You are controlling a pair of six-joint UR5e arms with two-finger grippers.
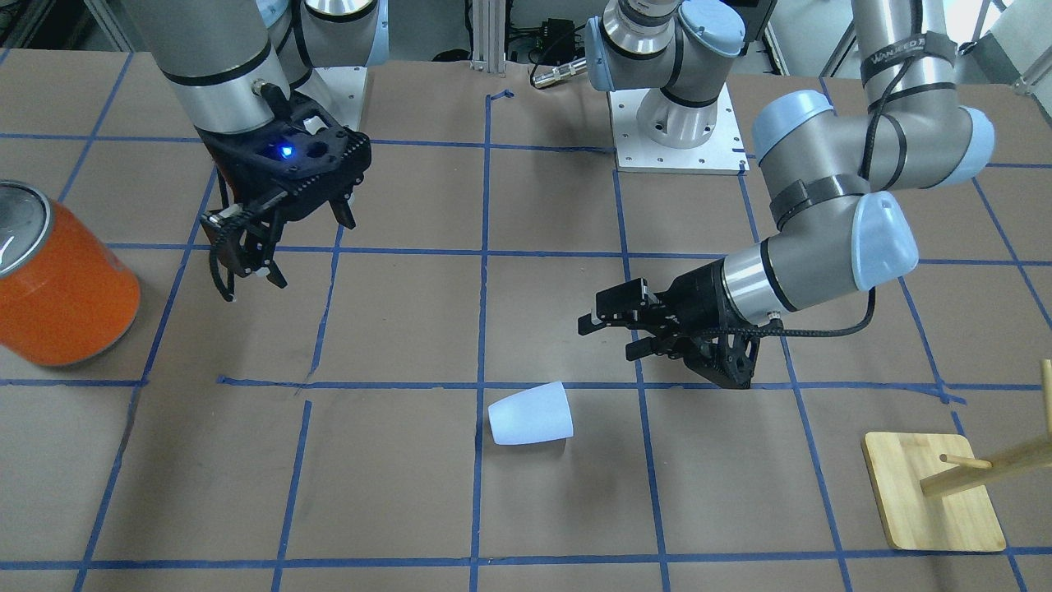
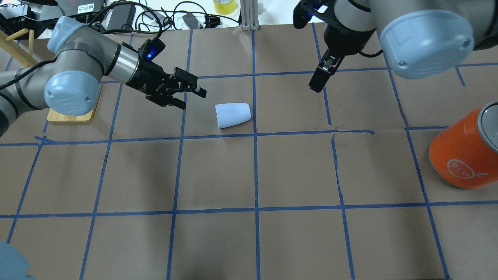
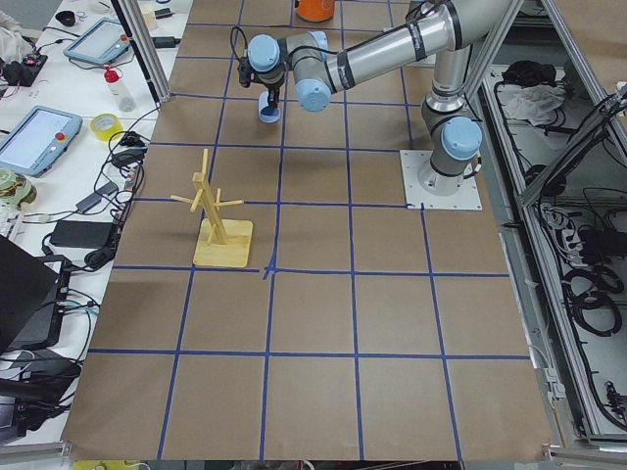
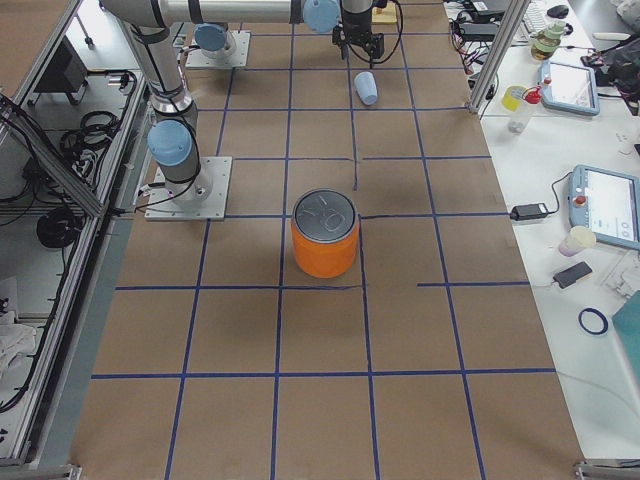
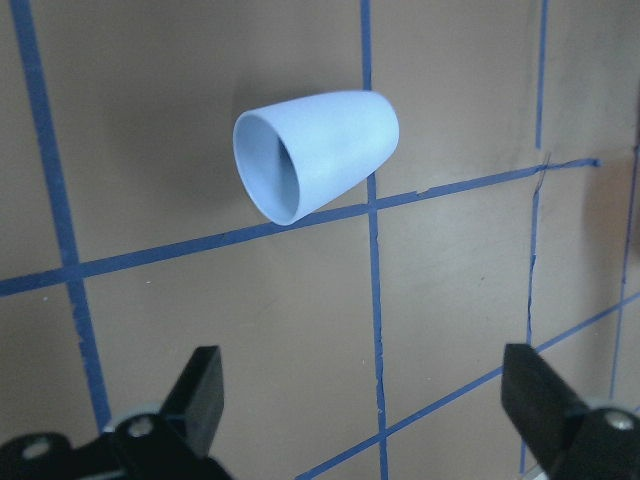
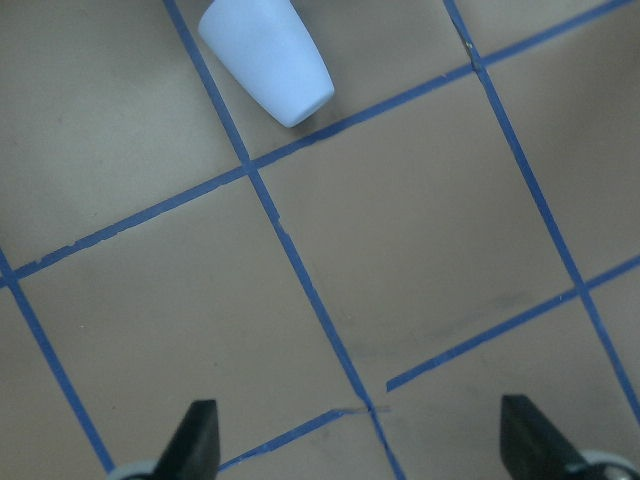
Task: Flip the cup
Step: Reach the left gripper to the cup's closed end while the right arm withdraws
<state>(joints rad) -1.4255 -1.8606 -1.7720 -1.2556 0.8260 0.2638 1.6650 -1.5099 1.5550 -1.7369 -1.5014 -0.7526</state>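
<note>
The pale light-blue cup (image 2: 232,115) lies on its side on the brown paper-covered table, wide mouth toward my left gripper. It also shows in the front view (image 1: 530,413), the left wrist view (image 5: 315,152) and the right wrist view (image 6: 268,55). My left gripper (image 2: 192,98) is open and empty, tilted steeply down a short way from the cup's mouth, not touching it (image 1: 608,337). My right gripper (image 1: 311,247) is open and empty, hanging above the table well away from the cup (image 2: 319,81).
A large orange can (image 2: 463,155) with a silver top stands at the robot's right (image 1: 62,288). A wooden peg rack on a bamboo base (image 1: 929,493) stands at the robot's left, clear of the left arm. Blue tape lines grid the table.
</note>
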